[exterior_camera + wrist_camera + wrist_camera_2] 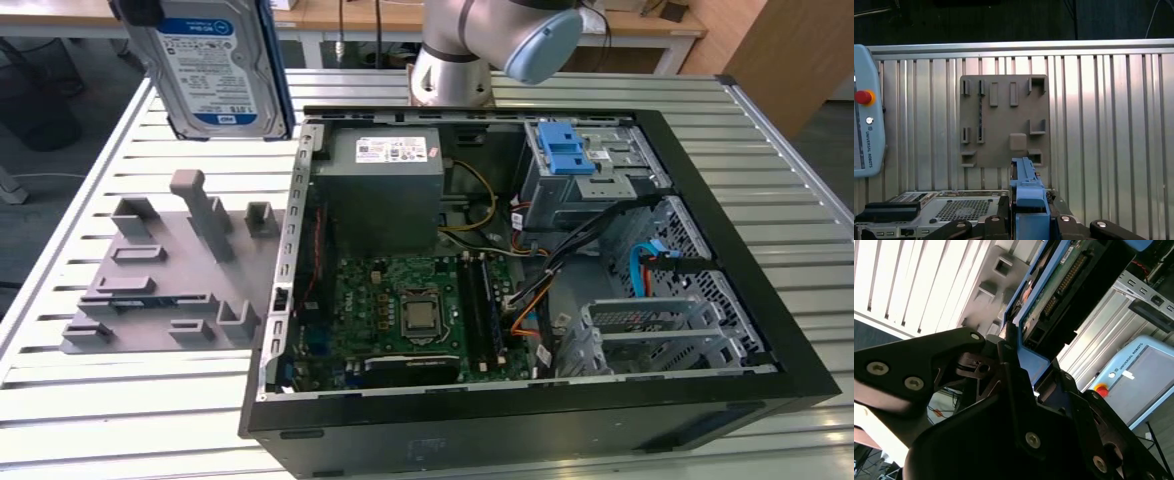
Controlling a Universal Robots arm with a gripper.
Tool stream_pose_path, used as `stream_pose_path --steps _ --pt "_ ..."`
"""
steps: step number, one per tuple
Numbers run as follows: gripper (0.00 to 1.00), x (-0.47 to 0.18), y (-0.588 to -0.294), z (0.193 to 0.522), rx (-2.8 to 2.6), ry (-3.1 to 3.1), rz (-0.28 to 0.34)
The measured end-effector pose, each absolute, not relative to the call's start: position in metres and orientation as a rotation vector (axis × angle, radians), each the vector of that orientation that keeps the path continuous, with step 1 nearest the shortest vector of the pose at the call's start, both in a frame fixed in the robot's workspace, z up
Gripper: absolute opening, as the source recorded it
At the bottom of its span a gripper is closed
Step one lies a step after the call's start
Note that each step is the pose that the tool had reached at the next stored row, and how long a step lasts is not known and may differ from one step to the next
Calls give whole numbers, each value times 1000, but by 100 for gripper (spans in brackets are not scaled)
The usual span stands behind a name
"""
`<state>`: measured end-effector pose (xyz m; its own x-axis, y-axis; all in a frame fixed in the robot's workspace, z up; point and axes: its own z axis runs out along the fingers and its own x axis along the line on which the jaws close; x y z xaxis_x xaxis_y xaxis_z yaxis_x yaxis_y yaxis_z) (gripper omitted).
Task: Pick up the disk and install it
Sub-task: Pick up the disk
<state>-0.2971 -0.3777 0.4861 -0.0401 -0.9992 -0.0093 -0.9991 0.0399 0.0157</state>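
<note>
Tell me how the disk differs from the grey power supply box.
The disk hangs upright above the table, clamped in the tool; the power supply box sits inside the case. The disk is thin with a blue frame; the box is bulkier, plain grey. Both carry white labels.

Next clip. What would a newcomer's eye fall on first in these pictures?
The disk draws the eye first: it is held upright in the air at the top of the exterior view's left, label facing out. In the first wrist view the gripper is clamped on its blue frame. The open computer case lies mid-table with its motherboard exposed, and a grey fixture plate lies beside it.
</note>
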Motion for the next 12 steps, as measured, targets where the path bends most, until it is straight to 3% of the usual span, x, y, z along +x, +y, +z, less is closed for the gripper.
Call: stream_pose_path --steps 12 --pt "36 -258 -385 486 2172 -2260 -32"
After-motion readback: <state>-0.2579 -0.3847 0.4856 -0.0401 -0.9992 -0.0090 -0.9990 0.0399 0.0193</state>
